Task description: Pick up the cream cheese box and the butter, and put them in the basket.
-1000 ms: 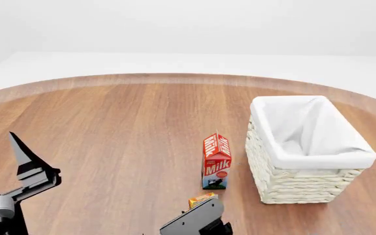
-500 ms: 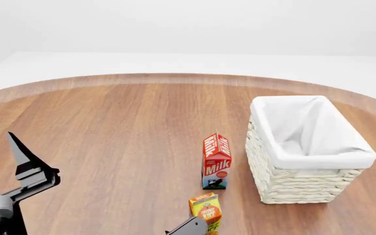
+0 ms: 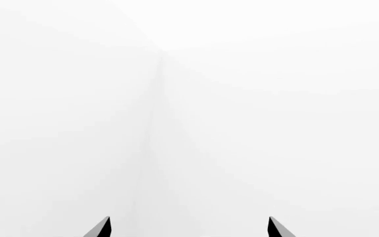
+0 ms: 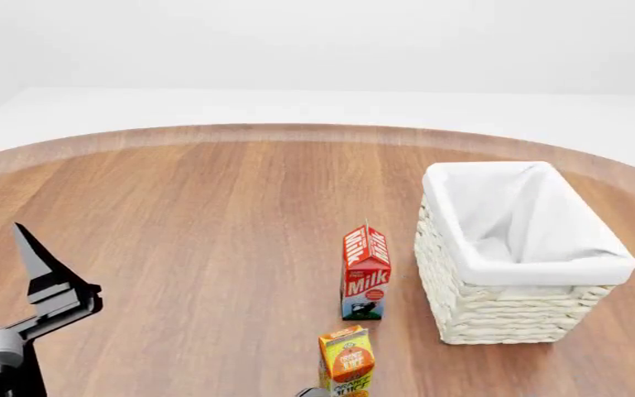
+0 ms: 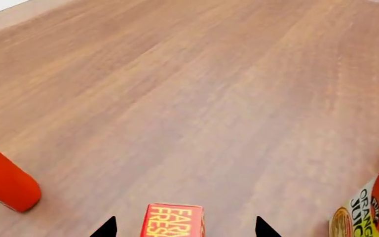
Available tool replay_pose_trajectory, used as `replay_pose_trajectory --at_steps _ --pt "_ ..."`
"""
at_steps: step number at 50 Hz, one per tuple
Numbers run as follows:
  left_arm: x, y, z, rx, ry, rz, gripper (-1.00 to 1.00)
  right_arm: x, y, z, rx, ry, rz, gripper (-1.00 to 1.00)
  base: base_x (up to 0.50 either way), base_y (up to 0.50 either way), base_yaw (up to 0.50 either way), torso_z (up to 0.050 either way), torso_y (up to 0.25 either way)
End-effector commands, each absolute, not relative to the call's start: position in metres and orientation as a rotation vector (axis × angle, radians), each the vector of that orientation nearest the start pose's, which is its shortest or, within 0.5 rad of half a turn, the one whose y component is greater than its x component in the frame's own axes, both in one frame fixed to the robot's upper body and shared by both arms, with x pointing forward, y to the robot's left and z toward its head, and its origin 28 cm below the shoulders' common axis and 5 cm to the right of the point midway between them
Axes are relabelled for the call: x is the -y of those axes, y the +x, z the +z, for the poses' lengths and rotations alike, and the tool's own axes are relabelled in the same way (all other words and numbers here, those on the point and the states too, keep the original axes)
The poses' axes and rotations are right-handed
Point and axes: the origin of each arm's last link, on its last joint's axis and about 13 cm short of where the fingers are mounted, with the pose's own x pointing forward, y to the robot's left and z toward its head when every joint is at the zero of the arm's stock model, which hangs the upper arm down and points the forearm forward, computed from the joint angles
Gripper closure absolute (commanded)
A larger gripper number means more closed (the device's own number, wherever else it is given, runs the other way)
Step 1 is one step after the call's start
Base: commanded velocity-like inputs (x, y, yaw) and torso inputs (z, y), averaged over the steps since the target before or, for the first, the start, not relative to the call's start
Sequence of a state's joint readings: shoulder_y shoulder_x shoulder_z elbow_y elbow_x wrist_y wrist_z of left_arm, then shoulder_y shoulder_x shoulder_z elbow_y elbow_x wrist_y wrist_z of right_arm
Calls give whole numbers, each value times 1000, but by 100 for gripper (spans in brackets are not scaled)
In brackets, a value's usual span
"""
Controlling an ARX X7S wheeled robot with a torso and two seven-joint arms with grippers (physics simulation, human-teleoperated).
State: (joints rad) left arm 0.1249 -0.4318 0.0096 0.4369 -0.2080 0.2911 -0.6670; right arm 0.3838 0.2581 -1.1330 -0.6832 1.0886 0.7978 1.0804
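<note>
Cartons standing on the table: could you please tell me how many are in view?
2. The milk carton stands beside the basket; the juice carton stands nearer the robot. Others may sit below the head view.

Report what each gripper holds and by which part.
Nothing is held. Left gripper open on empty air; right gripper open, the butter between its tips, ungripped.

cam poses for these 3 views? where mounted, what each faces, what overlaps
Head: on the robot's head, looking down at table, basket, milk carton, orange juice carton; left gripper shows.
Left wrist: faces blank white; fingertips only.
Right wrist: faces table, butter between fingertips.
Shared: juice carton, head and right wrist.
</note>
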Motion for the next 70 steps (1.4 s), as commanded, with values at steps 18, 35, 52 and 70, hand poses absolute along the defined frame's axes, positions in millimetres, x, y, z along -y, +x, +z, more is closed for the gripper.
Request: replay_pose_trajectory --at_steps 18,35,52,70 --pt "-277 182 115 621 -8 499 -100 -39 94 110 -599 19 566 -100 0 0 0 0 0" --pt "-283 181 117 625 -15 530 -100 -42 86 102 -622 -14 583 -100 0 0 0 0 0" --pt "-283 181 116 622 -18 532 -100 -41 88 98 -685 -11 588 -100 0 0 0 0 0" --pt "-284 181 117 624 -17 541 -100 -42 91 90 -687 -43 633 -100 0 0 0 0 0"
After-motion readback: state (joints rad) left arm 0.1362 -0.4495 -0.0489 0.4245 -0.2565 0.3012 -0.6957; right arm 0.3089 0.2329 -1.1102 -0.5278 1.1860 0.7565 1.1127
